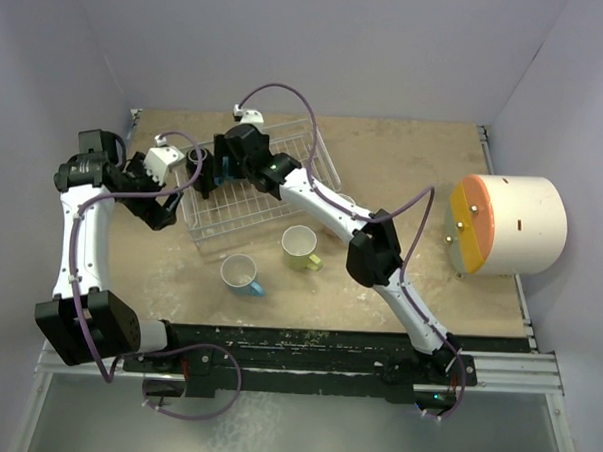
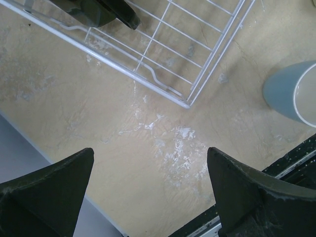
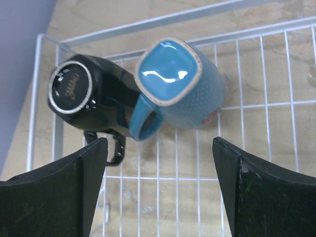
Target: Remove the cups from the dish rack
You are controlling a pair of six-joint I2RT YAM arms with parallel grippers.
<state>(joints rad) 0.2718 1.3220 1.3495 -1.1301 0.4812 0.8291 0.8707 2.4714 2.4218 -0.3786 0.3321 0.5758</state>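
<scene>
Right jaws gape above black mug (image 3: 84, 103) and blue mug (image 3: 177, 84)

A big cream cylinder (image 1: 522, 224) with an orange-yellow face lies on its side at the tan tabletop's (image 1: 405, 155) right; whitish smears (image 2: 175, 148), perhaps powder, mark the surface.

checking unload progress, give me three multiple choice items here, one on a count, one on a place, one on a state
1. Cups in the dish rack, right wrist view: A one B two C four
2. The yellow-green cup sits: A on the table beside the rack B in the rack C in a gripper
3. The right gripper is: A shut on a cup B shut on a wire C open, empty
B: black cup and blue cup lie there. A: it stands on bare table. C: spread wide, nothing between.
</scene>
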